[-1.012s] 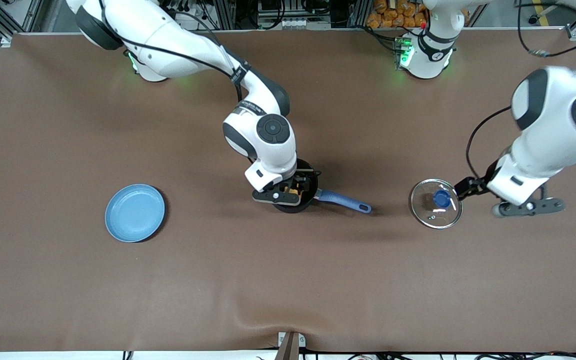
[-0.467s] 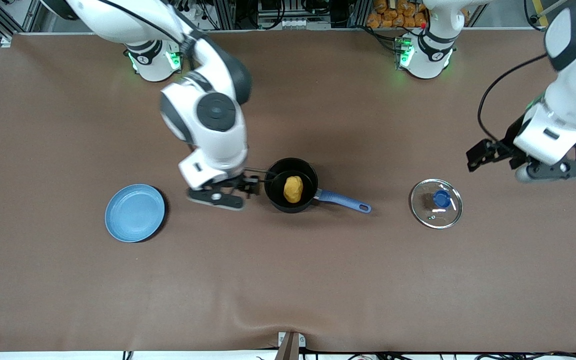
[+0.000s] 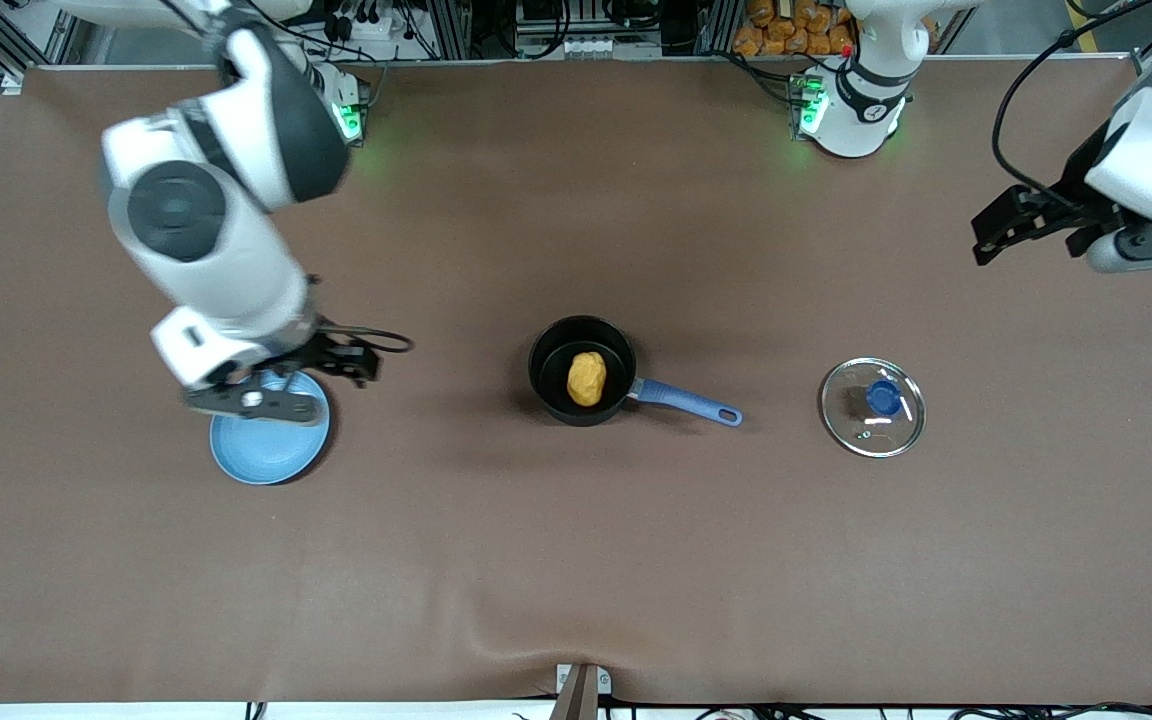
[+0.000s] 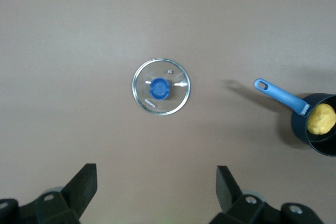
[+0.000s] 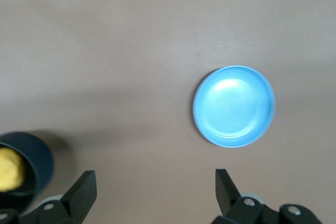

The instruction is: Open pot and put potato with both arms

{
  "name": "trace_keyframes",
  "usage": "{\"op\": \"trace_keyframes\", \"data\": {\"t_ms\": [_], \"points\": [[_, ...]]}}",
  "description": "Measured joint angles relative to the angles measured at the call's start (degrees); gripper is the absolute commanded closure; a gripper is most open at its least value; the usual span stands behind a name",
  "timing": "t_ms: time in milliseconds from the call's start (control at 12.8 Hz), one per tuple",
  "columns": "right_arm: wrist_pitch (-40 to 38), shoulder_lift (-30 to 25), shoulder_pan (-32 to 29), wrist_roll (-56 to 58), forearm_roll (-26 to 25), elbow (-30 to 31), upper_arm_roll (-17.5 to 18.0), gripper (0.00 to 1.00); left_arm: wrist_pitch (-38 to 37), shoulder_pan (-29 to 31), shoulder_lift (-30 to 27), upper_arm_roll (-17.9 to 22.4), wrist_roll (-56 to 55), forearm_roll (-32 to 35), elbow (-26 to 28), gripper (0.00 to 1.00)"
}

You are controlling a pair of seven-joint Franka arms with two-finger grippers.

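Right gripper (image 3: 341, 362) spread empty above plate (image 3: 271, 440); left gripper (image 3: 1021, 225) spread near bench corner; potato (image 3: 586, 378) inside pot (image 3: 581, 370). Little risk beyond clipping plate.

I count one pot (image 3: 581, 371), one potato (image 3: 586, 379) and one glass lid (image 3: 872, 407). One blue plate (image 3: 271, 450). My grippers number two.

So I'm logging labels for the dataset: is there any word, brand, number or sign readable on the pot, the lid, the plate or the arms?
None can be read.
Glass lid: small white marks beside its blue knob, too small to read.
Pot, potato, blue plate: no text visible.
Left pincer and right pincer, both open: no lettering visible.
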State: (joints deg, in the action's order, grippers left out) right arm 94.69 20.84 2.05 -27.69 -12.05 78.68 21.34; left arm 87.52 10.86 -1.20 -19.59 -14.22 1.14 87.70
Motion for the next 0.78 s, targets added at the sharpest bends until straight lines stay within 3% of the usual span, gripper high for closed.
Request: {"op": "trace_keyframes", "data": {"t_ms": [156, 467, 778], "points": [[-2.15, -2.13, -2.98, 8.77, 2.36, 0.56, -2.63, 0.00, -0.34, 0.63, -0.03, 0.67, 0.30, 0.09, -0.76, 0.00], [-4.21, -4.59, -3.34, 24.06, 7.69, 0.83, -13.03, 0.00, -1.11, 0.99, -0.05, 0.82, 0.52, 0.16, -3.33, 0.00], [-6.79, -7.04, -3.36, 30.08, 9.14, 1.24, -19.00, 0.00, -1.13, 1.03, 0.03, 0.84, 0.53, 0.16, -3.35, 0.00]]}}
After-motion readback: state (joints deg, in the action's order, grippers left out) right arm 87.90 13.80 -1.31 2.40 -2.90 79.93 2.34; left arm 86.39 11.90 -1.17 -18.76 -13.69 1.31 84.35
